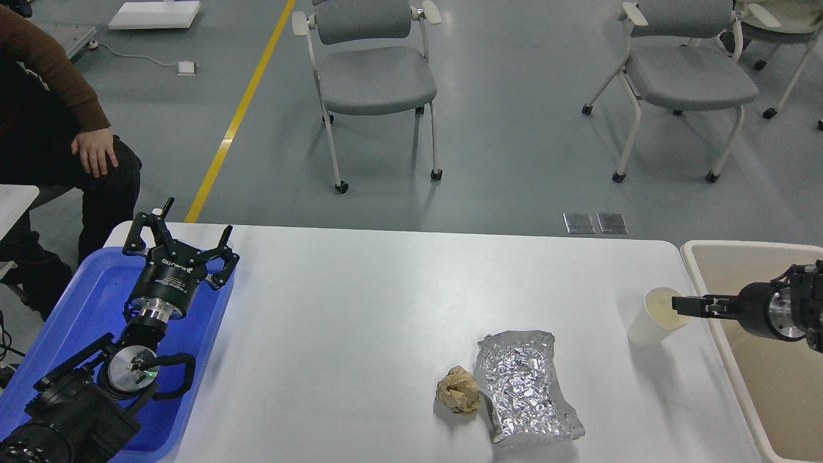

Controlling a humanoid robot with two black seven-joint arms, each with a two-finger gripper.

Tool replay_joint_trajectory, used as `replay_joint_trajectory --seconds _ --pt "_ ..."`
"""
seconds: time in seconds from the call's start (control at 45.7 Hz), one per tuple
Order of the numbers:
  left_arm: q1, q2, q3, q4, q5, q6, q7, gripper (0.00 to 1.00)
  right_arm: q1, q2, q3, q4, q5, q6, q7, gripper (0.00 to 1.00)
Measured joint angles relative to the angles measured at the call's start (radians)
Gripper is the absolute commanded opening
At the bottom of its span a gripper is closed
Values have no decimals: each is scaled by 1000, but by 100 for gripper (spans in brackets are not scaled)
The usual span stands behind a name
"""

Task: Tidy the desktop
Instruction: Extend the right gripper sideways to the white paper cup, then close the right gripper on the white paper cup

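Note:
The white desktop [360,308] carries a white paper cup [654,320] at the right, a crumpled silver foil bag [527,386] at the front, and a brown paper ball [458,390] touching the bag's left side. My right gripper [683,305] comes in from the right and its tip overlaps the cup's right rim. It is seen side-on, so its fingers cannot be told apart. My left gripper [182,235] is open and empty above the blue tray [90,302].
A beige tub [693,260] stands off the desktop's right edge, just to the right of the cup. A seated person [64,128] is at the far left. Two grey chairs [376,77] stand on the floor beyond the table.

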State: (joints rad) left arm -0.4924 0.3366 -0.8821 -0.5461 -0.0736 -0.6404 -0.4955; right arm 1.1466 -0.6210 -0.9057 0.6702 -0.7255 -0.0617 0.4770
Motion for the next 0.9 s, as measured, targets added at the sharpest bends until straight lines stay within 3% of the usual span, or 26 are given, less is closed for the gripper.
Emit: replay_joint_trajectory --seconds 0.263,0.46,0.898 --pt "0 0 0 0 0 -1 0 100 -12 3 0 -1 0 -8 0 79" --pt "0 0 0 0 0 -1 0 100 -19 4 1 -6 0 -12 1 56" --pt "0 1 -1 0 0 -1 0 100 -47 16 3 -38 0 -27 7 56"
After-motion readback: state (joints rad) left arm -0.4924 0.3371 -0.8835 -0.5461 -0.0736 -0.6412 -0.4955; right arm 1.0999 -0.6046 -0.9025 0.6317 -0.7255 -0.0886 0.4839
